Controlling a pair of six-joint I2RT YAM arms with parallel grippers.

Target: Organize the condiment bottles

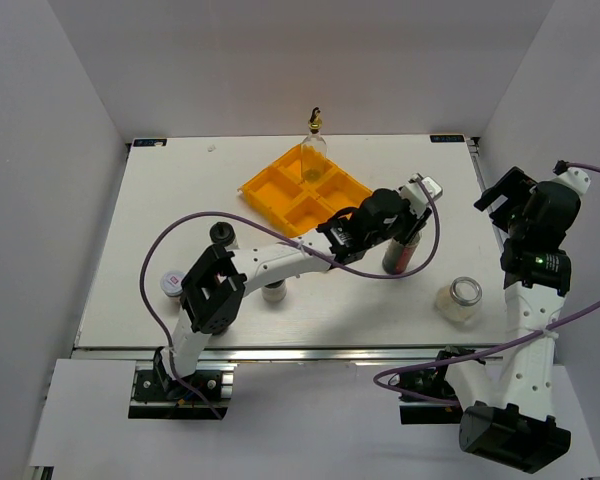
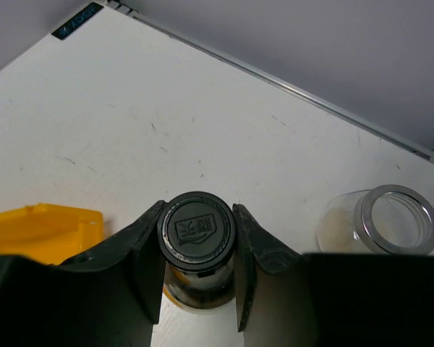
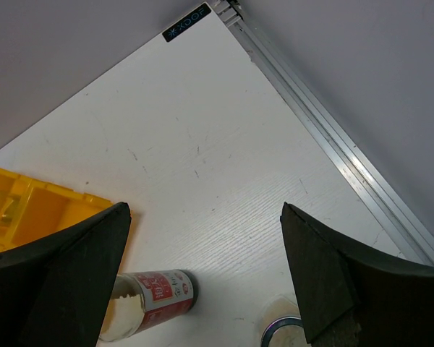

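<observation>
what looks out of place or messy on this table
Nothing looks spilled or broken. Only the gold-spouted bottle stands in the yellow tray; the silver-lidded jar and black-lidded jar sit loose outside it. The left gripper clamps the black-capped bottle.

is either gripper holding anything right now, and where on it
The left gripper holds the dark bottle by its black cap, pinched from both sides. The right gripper is open and empty.
</observation>
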